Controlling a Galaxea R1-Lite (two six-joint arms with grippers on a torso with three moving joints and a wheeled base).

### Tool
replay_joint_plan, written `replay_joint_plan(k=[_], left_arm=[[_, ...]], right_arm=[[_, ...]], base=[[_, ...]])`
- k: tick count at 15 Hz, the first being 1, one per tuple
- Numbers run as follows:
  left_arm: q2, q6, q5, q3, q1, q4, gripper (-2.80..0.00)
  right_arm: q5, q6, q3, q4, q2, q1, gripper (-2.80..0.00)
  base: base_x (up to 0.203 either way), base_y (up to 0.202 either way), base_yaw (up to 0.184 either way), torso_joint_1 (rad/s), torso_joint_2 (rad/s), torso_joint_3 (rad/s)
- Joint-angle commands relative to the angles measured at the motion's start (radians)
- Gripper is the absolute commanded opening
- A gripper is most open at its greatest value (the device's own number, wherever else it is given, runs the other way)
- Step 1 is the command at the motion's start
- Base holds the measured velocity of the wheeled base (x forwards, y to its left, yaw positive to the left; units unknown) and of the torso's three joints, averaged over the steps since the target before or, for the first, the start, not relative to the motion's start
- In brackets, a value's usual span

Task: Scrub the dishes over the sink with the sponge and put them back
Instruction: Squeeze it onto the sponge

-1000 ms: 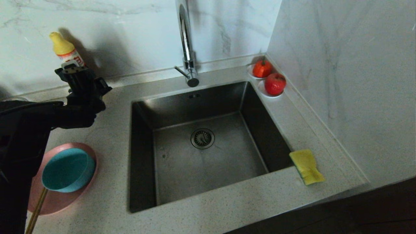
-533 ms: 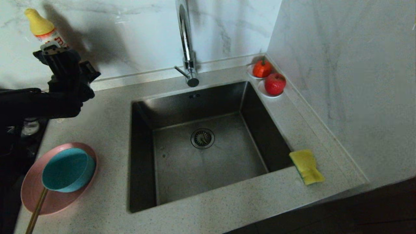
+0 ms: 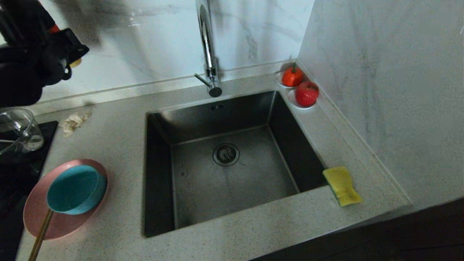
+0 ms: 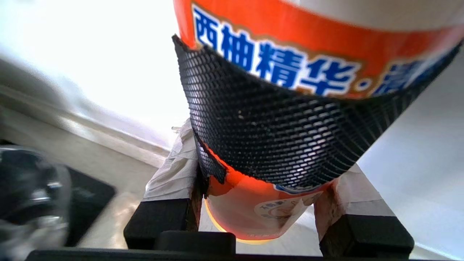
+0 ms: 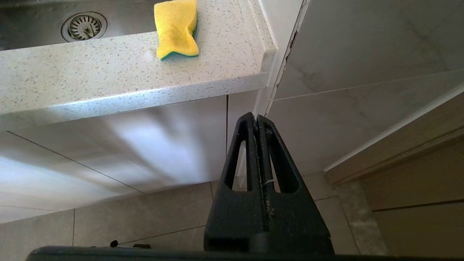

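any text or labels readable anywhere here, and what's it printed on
"西柚精华·" in blue characters on the orange band of the detergent bottle held in the left gripper; more characters follow but are cut off by the mesh pad.
Small print on the bottle's lower label: too small and blurred to read.
Nothing readable on the sink, faucet or sponge.

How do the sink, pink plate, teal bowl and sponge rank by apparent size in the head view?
1. sink
2. pink plate, partly cut off by the frame
3. teal bowl
4. sponge
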Motion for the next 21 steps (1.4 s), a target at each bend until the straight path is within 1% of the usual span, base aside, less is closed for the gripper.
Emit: replay_joint_plan(k=[1, 2, 4, 5, 7, 9, 12, 13, 15, 16, 19, 21], left_arm=[[-0.161, 0.003, 0.003, 0.011, -0.029, 0.077, -2.8], [-0.204, 0.008, 0.001, 0.018, -0.041, 0.108, -2.8], [-0.29, 0.046, -0.019, 0.048, -0.064, 0.151, -2.8], [-0.331, 0.076, -0.041, 0.072, -0.078, 0.158, -2.8], [-0.416, 0.179, -0.081, 0.126, -0.13, 0.175, -2.8], [-0.475, 0.274, -0.094, 0.153, -0.202, 0.183, -2.8], [-0.551, 0.355, -0.095, 0.192, -0.344, 0.23, -2.8], [-0.571, 0.391, -0.096, 0.205, -0.38, 0.253, -2.8], [-0.584, 0.442, -0.095, 0.21, -0.44, 0.262, -2.8], [-0.594, 0.481, -0.095, 0.222, -0.474, 0.263, -2.8], [-0.619, 0.572, -0.094, 0.3, -0.587, 0.263, -2.8], [-0.626, 0.611, -0.09, 0.348, -0.646, 0.263, -2.8]], right_arm=[[0.0, 0.0, 0.0, 0.0, 0.0, 0.0, -2.8], [0.0, 0.0, 0.0, 0.0, 0.0, 0.0, -2.8], [0.0, 0.0, 0.0, 0.0, 0.0, 0.0, -2.8], [0.0, 0.0, 0.0, 0.0, 0.0, 0.0, -2.8], [0.0, 0.0, 0.0, 0.0, 0.0, 0.0, -2.8], [0.0, 0.0, 0.0, 0.0, 0.0, 0.0, -2.8], [0.0, 0.0, 0.0, 0.0, 0.0, 0.0, -2.8], [0.0, 0.0, 0.0, 0.0, 0.0, 0.0, -2.8], [0.0, 0.0, 0.0, 0.0, 0.0, 0.0, -2.8], [0.0, 0.0, 0.0, 0.0, 0.0, 0.0, -2.8], [0.0, 0.0, 0.0, 0.0, 0.0, 0.0, -2.8], [0.0, 0.0, 0.0, 0.0, 0.0, 0.0, -2.8]], base=[[0.0, 0.0, 0.0, 0.0, 0.0, 0.0], [0.0, 0.0, 0.0, 0.0, 0.0, 0.0], [0.0, 0.0, 0.0, 0.0, 0.0, 0.0], [0.0, 0.0, 0.0, 0.0, 0.0, 0.0], [0.0, 0.0, 0.0, 0.0, 0.0, 0.0], [0.0, 0.0, 0.0, 0.0, 0.0, 0.0], [0.0, 0.0, 0.0, 0.0, 0.0, 0.0], [0.0, 0.0, 0.0, 0.0, 0.0, 0.0], [0.0, 0.0, 0.0, 0.0, 0.0, 0.0], [0.0, 0.0, 0.0, 0.0, 0.0, 0.0], [0.0, 0.0, 0.0, 0.0, 0.0, 0.0], [0.0, 0.0, 0.0, 0.0, 0.0, 0.0]])
